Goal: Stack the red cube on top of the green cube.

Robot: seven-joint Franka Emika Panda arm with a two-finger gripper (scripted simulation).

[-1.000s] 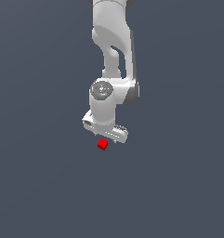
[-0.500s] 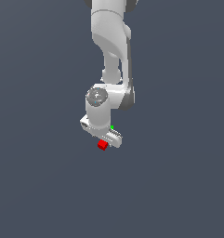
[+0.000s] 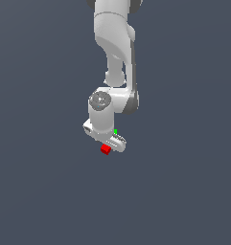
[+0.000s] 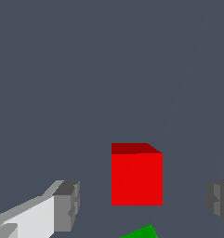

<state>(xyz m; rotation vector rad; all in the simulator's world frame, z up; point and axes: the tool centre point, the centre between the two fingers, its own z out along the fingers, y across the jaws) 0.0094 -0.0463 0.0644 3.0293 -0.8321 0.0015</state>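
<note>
The flat grey-blue surface (image 3: 45, 191) carries the red cube (image 4: 136, 176) between the spread fingers (image 4: 67, 207) of the gripper (image 4: 141, 207), untouched. The green cube (image 4: 141, 231) sits just beside it.

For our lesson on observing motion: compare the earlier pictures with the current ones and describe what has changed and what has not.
The arm swung slightly, uncovering a sliver of the green cube that was hidden behind the gripper a second ago. The gripper took hold of nothing; its fingers stand apart beside the red cube. The red cube stayed put.
</note>
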